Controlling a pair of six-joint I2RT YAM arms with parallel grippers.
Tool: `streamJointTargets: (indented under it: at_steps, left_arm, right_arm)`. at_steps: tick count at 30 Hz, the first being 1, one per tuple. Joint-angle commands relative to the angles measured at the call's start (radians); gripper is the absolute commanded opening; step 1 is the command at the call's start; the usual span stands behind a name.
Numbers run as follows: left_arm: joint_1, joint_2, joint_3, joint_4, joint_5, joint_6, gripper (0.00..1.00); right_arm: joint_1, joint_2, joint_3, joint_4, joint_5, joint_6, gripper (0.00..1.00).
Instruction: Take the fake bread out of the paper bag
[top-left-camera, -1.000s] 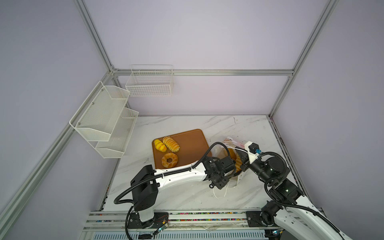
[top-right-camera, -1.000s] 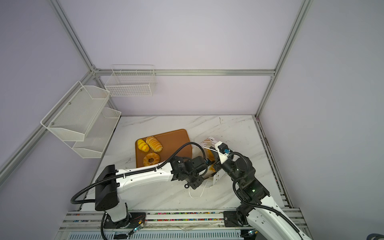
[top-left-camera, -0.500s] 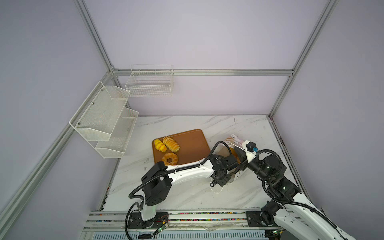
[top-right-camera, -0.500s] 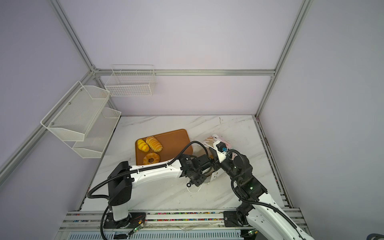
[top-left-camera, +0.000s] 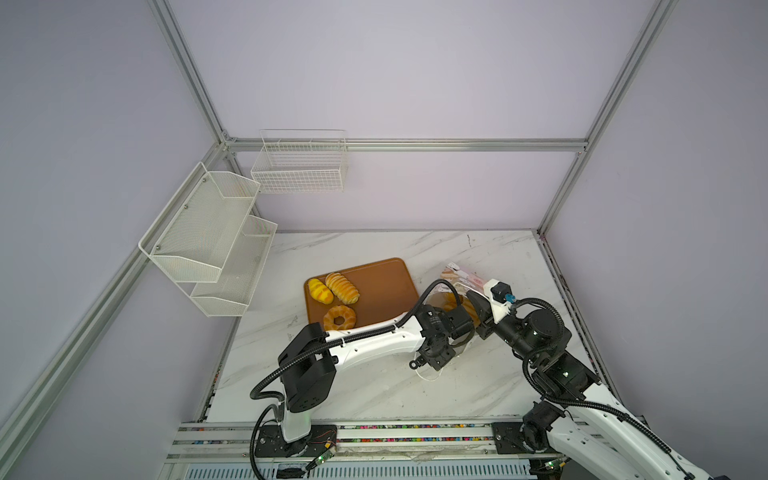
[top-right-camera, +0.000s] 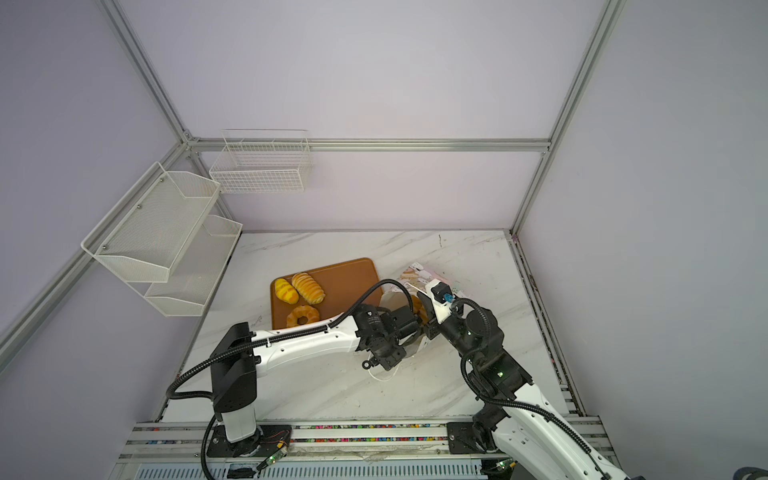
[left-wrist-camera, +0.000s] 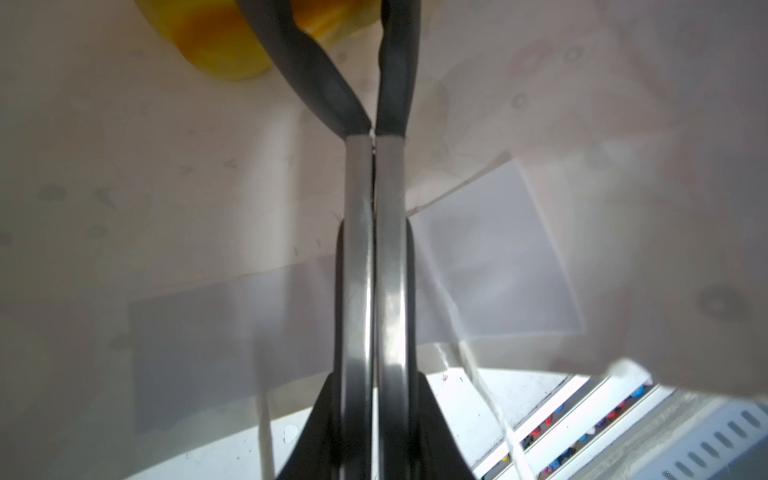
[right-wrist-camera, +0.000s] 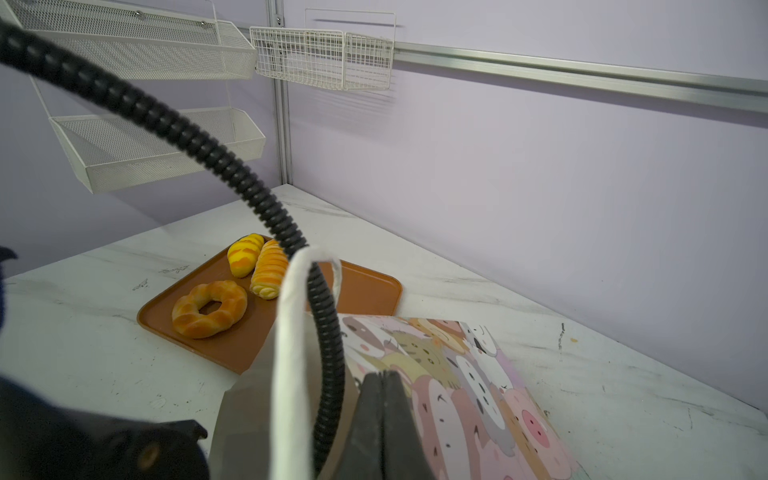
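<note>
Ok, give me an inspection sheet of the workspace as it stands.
surface: white marble tabletop, scuffed.
job's things: ring doughnut, long ridged loaf, shorter ridged loaf on brown tray; paper bag standing on the tabletop.
clutter: nothing seen.
end effectors: left end effector shut on yellow pastry inside bag; right end effector shut on bag rim.
cables: black conduit arches over bag.
surroundings: two-tier mesh shelf, wire basket on walls.

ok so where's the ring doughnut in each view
In a top view: doughnut at the near edge of the tray.
In a top view: doughnut, same spot on the tray.
Left wrist: not in it.
Right wrist: doughnut on the near end of the tray.
Shared landmark: the brown tray, in all but the left wrist view.
</note>
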Motion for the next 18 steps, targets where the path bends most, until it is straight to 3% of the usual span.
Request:
streamJointTargets:
  at_steps: [1, 18]
  left_arm:
    - [0.015, -0.094, 0.055, -0.048, -0.055, -0.014, 0.0]
    - [0.015, -0.199, 0.014, -0.115, -0.098, -0.027, 0.0]
  right_arm:
    - [0.003, -0.016, -0.028, 0.065, -0.001, -0.008, 0.0]
    - [0.003, -0.045, -0.048, 0.077, 0.008, -0.018, 0.0]
